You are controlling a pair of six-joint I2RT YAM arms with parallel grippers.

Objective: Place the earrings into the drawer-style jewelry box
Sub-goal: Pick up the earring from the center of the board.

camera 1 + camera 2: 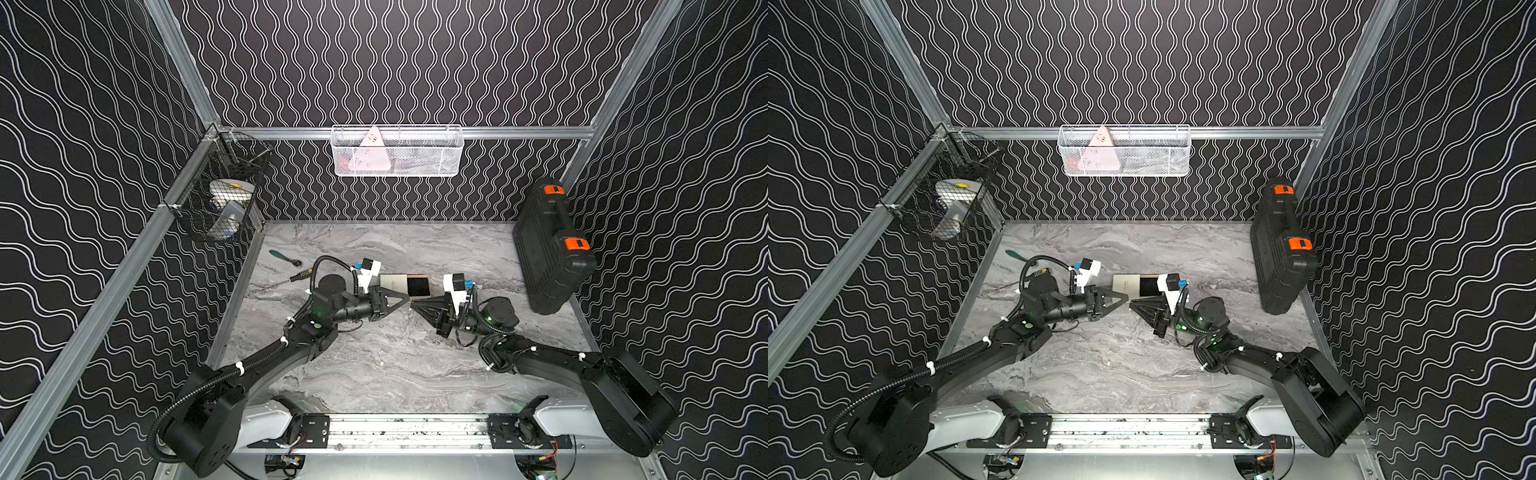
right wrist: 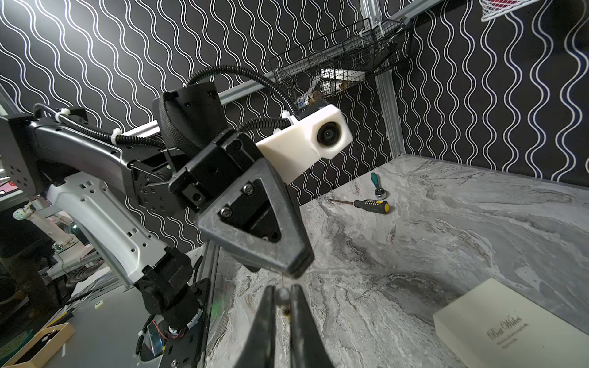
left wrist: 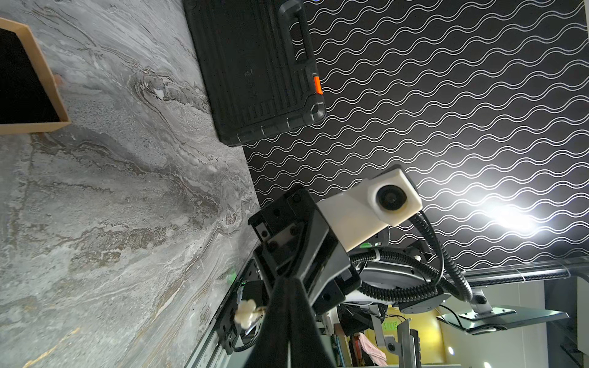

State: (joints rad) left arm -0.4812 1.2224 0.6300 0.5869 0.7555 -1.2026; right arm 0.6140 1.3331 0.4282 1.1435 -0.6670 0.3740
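The drawer-style jewelry box lies mid-table in both top views, its cream sleeve (image 1: 394, 284) (image 1: 1126, 284) (image 2: 510, 325) beside its pulled-out tan tray (image 1: 417, 286) (image 3: 47, 73) lined black. Just in front of it my two grippers meet tip to tip above the table. My left gripper (image 1: 408, 300) (image 3: 287, 282) is shut on an earring (image 3: 245, 313), whose white flower-shaped end juts from the side of the jaws. My right gripper (image 1: 413, 306) (image 2: 283, 288) pinches a small pearl bead (image 2: 283, 294) of the earring, and a thin wire runs from the bead up to the left fingertip (image 2: 296, 270).
A big black case (image 1: 548, 249) with orange latches leans on the right wall. A screwdriver (image 1: 291, 278) and a teal-handled ratchet (image 1: 284, 257) lie at the table's left. A white wire basket (image 1: 397, 151) hangs on the back wall and a black mesh basket (image 1: 220, 199) on the left wall.
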